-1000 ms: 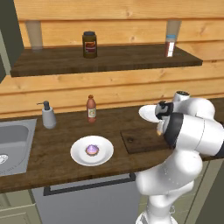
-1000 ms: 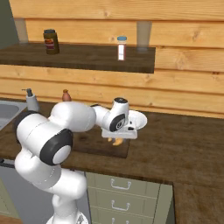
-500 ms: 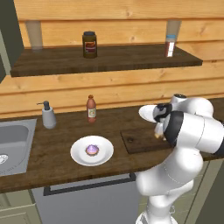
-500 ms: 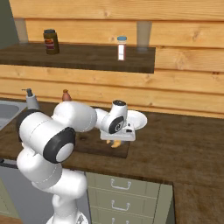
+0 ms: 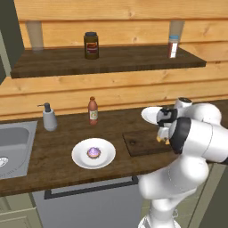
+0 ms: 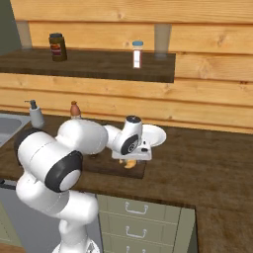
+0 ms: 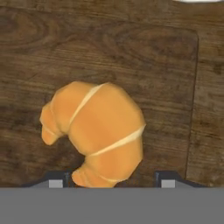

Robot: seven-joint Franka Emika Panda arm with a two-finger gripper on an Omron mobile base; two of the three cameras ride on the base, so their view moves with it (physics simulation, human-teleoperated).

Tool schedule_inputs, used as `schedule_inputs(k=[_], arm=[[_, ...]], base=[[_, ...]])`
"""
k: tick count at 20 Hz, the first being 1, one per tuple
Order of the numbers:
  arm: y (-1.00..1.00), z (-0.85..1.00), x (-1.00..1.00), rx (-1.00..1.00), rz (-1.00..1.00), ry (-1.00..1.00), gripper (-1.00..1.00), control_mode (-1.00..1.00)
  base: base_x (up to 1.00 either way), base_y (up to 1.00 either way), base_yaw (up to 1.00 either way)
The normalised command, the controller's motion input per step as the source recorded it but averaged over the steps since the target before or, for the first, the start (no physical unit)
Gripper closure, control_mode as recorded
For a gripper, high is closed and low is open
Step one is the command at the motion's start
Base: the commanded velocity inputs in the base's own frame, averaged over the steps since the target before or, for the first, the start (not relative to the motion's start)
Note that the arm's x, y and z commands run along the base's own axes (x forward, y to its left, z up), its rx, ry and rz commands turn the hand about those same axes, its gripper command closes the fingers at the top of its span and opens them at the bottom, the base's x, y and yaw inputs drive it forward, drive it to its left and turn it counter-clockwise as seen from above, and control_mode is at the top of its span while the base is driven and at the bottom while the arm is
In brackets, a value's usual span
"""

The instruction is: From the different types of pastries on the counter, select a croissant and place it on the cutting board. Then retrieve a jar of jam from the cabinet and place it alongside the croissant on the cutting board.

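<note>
The golden-brown croissant (image 7: 96, 131) lies on the dark cutting board (image 7: 153, 52), near its right end (image 5: 138, 143). My gripper (image 7: 113, 180) hangs just above it, pointing down, jaws open on either side of the pastry; a gap shows beside the right fingertip (image 7: 168, 179). In the base views the gripper (image 5: 162, 136) (image 6: 131, 157) partly covers the croissant (image 6: 130, 163), leaving a sliver of orange below the hand. The purple-frosted cupcake (image 5: 93, 152) sits on a white plate (image 5: 80, 160) on the counter (image 5: 58, 147), left of the board. The jar of jam and the cabinet are in view.
An empty white plate (image 5: 149, 113) lies behind the board. A red-brown bottle (image 5: 92, 111), a soap dispenser (image 5: 49, 118) and a sink (image 5: 13, 147) stand to the left. The wooden shelf above holds a dark labelled jar (image 5: 91, 45) and a slim white bottle (image 5: 173, 46).
The jaws have opened from shut and the croissant now rests on the cutting board. The arm has barely shifted.
</note>
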Motion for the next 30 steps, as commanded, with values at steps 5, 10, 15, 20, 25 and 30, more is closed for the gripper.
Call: schedule_inputs(k=[5, 10, 15, 20, 25, 30], arm=[[0.0, 0.15, -0.22, 0.0, 0.0, -0.12, -1.0, -1.0], [0.0, 0.93, -0.64, -0.02, -0.03, -0.14, -1.0, -1.0], [0.0, 1.0, -0.52, 0.0, -0.05, -0.02, -1.0, -1.0], [0.21, 0.87, -0.47, 0.0, -0.02, 0.06, -1.0, -1.0], [0.51, 0.37, -0.43, 0.0, 0.0, 0.13, -1.0, -1.0], [0.35, -0.07, -0.31, 0.0, 0.03, 0.03, -1.0, -1.0]], base=[[0.0, 0.0, 0.0], [0.0, 0.0, 0.0], [0.0, 0.0, 0.0], [0.0, 0.0, 0.0], [0.0, 0.0, 0.0], [0.0, 0.0, 0.0]])
